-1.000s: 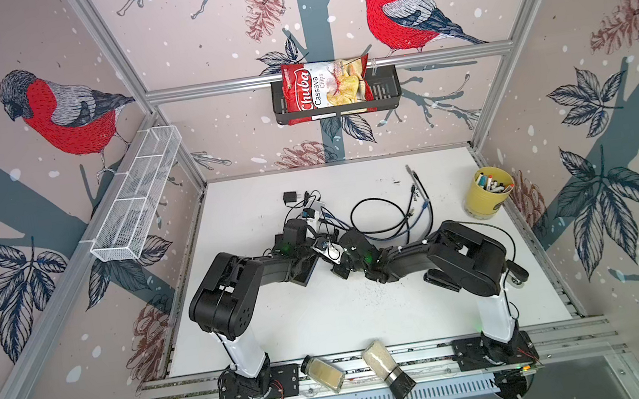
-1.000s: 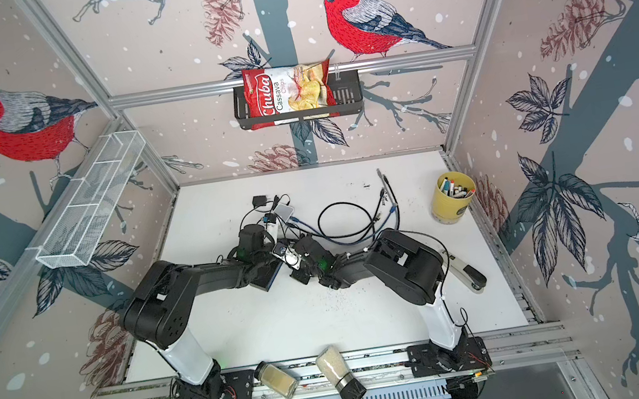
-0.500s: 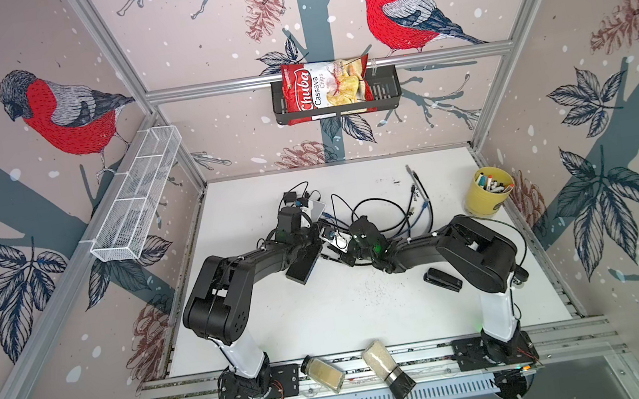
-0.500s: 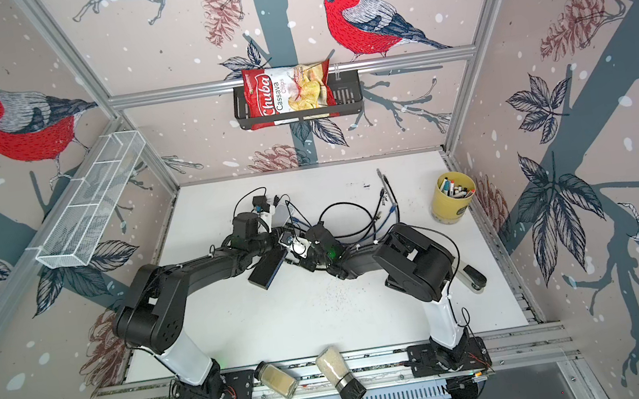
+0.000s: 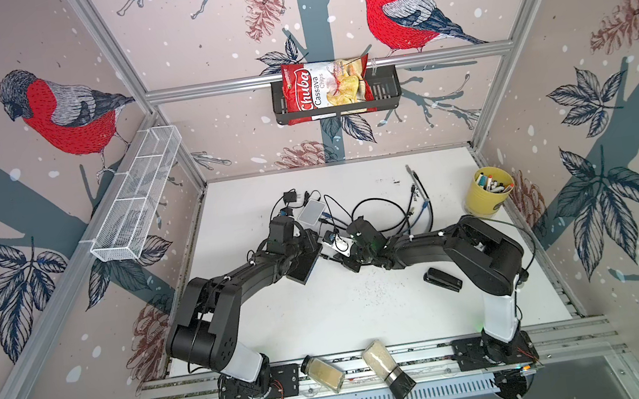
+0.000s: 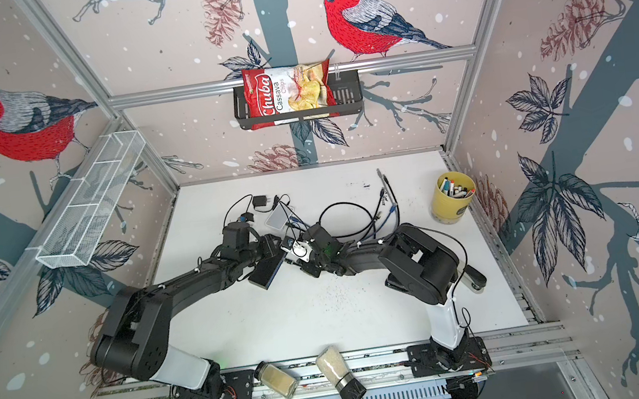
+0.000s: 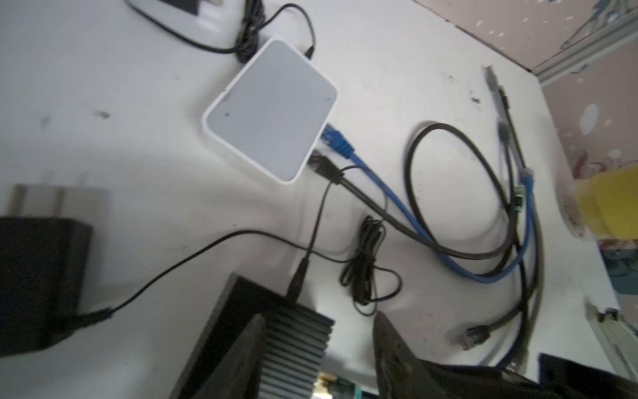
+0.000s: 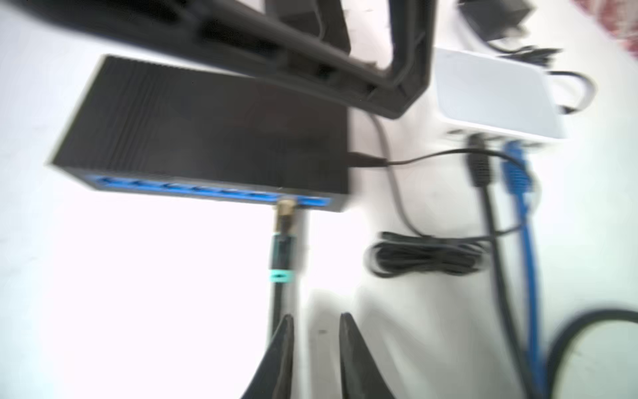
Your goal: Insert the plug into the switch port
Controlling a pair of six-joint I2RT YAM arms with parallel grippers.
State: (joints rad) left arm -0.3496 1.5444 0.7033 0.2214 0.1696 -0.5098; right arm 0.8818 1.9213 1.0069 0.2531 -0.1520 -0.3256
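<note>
Lying straight ahead of the slightly spread right pincer [image 8: 315, 317], the plug [image 8: 283, 241] points lengthwise into the switch [image 8: 207, 138] port.

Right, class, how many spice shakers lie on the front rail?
2. The short jar lies left of centre; the taller black-based grinder lies just right of it. None seems hidden.

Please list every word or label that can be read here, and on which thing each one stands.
"Chuba": on the red snack bag in the black wall basket.
"Cassava Chips": on the same bag.
Label on the yellow cup: too small to read.
The black ribbed switch and white square box: no readable text.
</note>
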